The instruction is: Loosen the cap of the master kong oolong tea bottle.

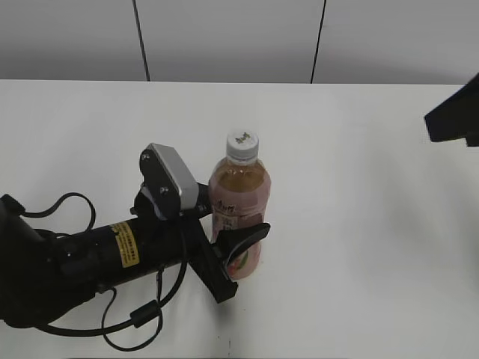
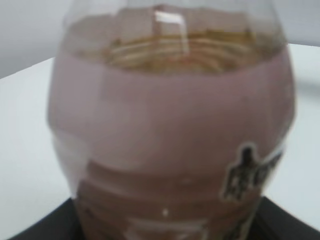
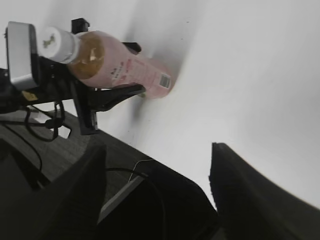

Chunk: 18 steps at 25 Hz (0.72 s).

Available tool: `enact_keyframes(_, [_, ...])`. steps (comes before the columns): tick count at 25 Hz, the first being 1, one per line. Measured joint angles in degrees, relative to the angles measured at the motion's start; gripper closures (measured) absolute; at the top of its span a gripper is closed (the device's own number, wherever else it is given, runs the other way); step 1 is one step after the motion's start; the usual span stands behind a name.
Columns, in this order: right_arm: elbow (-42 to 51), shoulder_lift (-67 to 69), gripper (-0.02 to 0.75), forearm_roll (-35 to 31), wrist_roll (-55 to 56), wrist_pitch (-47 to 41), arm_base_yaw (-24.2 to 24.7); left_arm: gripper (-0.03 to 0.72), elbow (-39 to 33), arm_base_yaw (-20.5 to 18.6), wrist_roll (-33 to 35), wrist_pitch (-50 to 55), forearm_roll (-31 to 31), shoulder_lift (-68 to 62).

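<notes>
Left gripper (image 1: 238, 250) clamps the slim clear plastic oolong tea bottle (image 1: 238, 200) upright, mid-table. Right gripper (image 3: 157, 165) hangs spread, well right. Full, heavy, slick; grab the ribbed white screw cap (image 1: 242, 145).

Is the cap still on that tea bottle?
On. The white cap sits atop the upright bottle, which the left gripper clasps. How tightly it is screwed cannot be told.
</notes>
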<state>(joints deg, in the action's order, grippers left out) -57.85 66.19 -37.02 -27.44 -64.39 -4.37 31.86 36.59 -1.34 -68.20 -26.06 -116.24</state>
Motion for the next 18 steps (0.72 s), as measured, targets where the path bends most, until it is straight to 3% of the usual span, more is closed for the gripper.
enact_keyframes(9, [-12.0, 11.8, 0.251, 11.3, 13.8, 2.2, -21.8, 0.304, 0.0, 0.0, 2.4, -0.2, -0.1, 0.0])
enact_keyframes(12, [-18.1, 14.8, 0.251, 12.1, 16.8, 2.7, -24.9, 0.304, 0.9, 0.1, 1.3, 0.6, -1.5, 0.0])
enact_keyframes(18, [-23.9, 15.8, 0.256, 16.1, 20.2, 0.2, -25.4, 0.304, 5.2, 2.3, -0.9, 3.2, -5.0, -0.1])
